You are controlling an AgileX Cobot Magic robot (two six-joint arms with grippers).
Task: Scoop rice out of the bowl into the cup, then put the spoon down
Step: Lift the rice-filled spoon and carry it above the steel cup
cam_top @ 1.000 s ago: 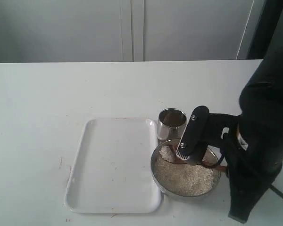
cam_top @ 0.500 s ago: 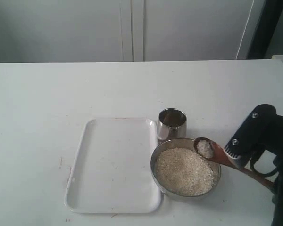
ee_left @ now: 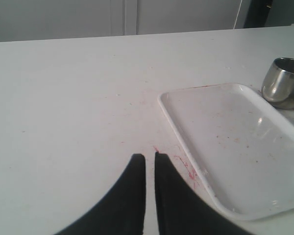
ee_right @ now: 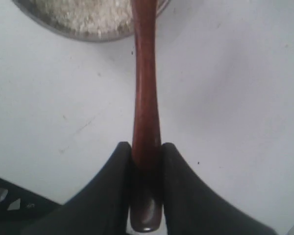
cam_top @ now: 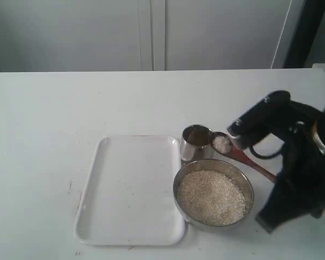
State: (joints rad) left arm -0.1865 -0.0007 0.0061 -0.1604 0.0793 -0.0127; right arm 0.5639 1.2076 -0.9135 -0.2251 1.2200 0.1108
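Note:
The steel bowl (cam_top: 176,187) holds a bed of rice (cam_top: 211,197) at the table's front. Just behind it stands the small steel cup (cam_top: 196,142), also in the left wrist view (ee_left: 281,82). My right gripper (cam_top: 241,135) is shut on the handle of the wooden spoon (cam_top: 246,160). The spoon's oval end carries a small heap of rice (cam_top: 222,143) right beside the cup's rim. In the right wrist view the handle (ee_right: 144,88) runs from my gripper (ee_right: 146,146) toward the bowl's rim (ee_right: 68,33). My left gripper (ee_left: 150,156) hovers slightly open over bare table, holding nothing.
A white tray (cam_top: 130,189) lies left of the bowl and cup, its corner near my left gripper (ee_left: 235,142). Faint red marks (ee_left: 183,164) stain the table beside it. The right arm's dark body (cam_top: 303,173) looms over the table's right side.
The spoon came up out of the bowl with rice on it, swung out to the right, then moved back and up to the cup's rim.

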